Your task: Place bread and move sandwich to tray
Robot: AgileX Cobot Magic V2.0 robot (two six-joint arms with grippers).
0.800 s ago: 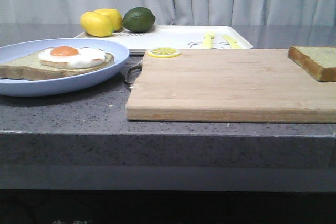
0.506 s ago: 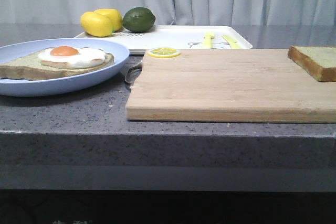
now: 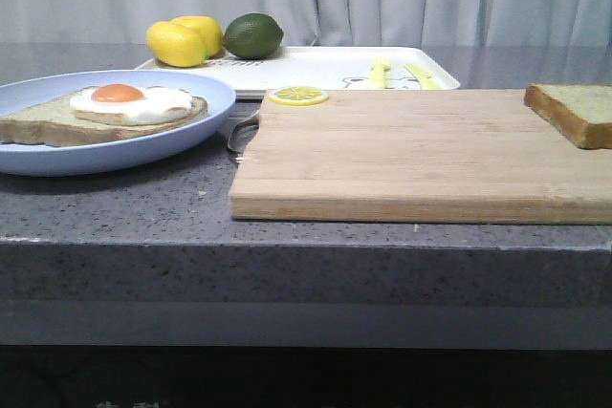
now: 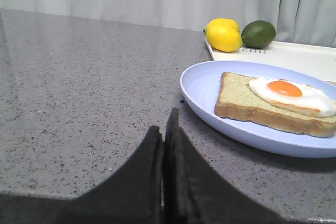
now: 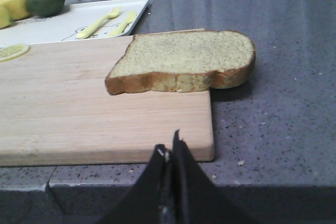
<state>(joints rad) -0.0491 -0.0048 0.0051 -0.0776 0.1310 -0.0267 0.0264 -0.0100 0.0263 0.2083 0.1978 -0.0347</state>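
Nothing has moved since the earlier frames, left claw [image 4: 164,129] closed and empty near the tabletop's [image 3: 143,200] left edge, right claw [image 5: 170,148] closed and empty, bread [image 5: 184,60] overhanging the cutting board's [image 3: 421,152] right end, egg-topped sandwich [image 3: 100,110] on the plate [image 3: 115,155] at left, tray [image 3: 325,69] at the far edge.

1. On the left, plate [image 3: 115,126] carrying bread slice topped with egg [image 3: 129,102].
2. On the right, cutting board [image 3: 421,155], with the bread [image 3: 574,112] overhanging its far right corner.
3. Behind both, tray [image 3: 316,69] holding two lemons [image 3: 184,41], avocado [image 3: 252,35], fork and knife [image 3: 397,74].
4. At board's rear left corner, lemon slice [image 3: 297,96].
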